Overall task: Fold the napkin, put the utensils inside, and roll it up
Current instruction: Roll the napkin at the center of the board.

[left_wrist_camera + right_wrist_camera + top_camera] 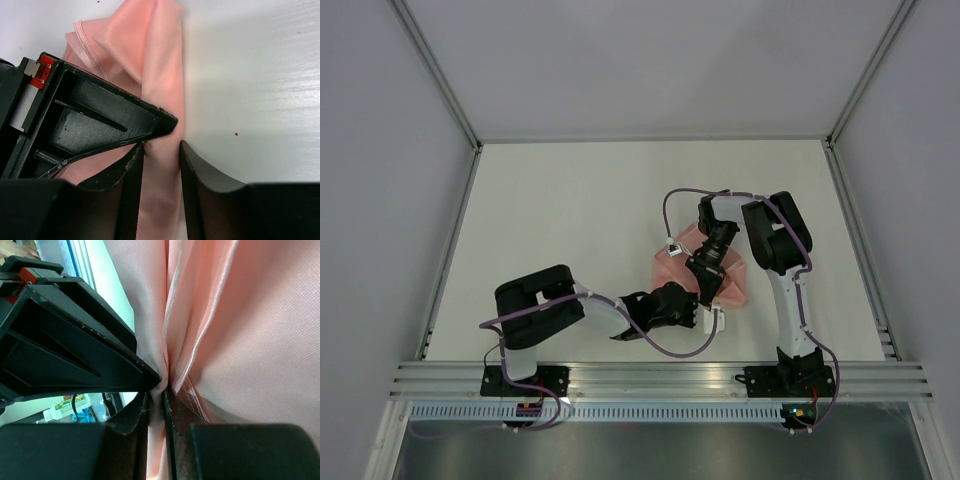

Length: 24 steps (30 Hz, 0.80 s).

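The pale pink napkin point(733, 283) lies bunched on the white table point(570, 220), right of centre, partly hidden under both grippers. In the left wrist view my left gripper point(161, 150) stands round a thick rounded fold of the napkin point(155, 50), and the cloth touches both fingers near the tips. My right gripper point(161, 395) pinches a thin pleat of the napkin point(250, 340), with its jaws almost together. From above, the left gripper point(698, 312) and the right gripper point(708, 283) meet tip to tip on the cloth. The utensils are hidden.
Grey walls enclose the table on three sides. An aluminium rail point(650, 380) runs along the near edge by the arm bases. Purple cables point(672, 352) loop beside both arms. A tiny red speck point(236, 134) marks the table right of the cloth.
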Each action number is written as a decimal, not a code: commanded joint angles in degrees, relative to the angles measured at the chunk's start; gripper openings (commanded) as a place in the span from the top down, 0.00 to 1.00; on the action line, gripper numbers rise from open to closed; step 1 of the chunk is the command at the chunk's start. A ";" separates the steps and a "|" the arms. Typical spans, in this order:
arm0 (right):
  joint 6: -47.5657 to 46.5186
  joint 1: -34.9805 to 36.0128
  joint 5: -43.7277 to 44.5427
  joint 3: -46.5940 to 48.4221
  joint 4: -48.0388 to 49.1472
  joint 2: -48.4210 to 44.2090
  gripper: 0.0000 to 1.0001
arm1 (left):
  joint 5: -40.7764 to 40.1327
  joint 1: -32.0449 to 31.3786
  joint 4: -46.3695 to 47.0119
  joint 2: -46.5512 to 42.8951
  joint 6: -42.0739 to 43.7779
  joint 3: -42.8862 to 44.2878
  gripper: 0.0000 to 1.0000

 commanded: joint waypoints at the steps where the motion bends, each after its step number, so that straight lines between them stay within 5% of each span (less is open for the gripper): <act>1: -3.97 -0.27 6.75 1.15 11.71 2.63 0.89 | 6.63 0.80 -6.44 2.05 -5.82 0.81 0.63; 7: -4.05 -0.18 6.31 0.89 11.63 2.72 0.89 | 9.61 2.39 -8.63 2.75 -10.22 0.90 0.68; 14: -4.14 -0.27 5.17 -0.52 12.42 2.28 0.89 | 13.14 4.15 -11.62 2.84 -16.28 1.34 0.92; 19: -3.88 -0.27 3.33 -0.96 13.03 1.58 0.88 | 16.21 4.23 -15.12 3.89 -20.06 2.56 0.98; 24: -0.99 -0.97 1.22 -2.45 16.45 -3.68 0.73 | 21.74 5.81 -17.25 5.21 -23.05 3.44 0.98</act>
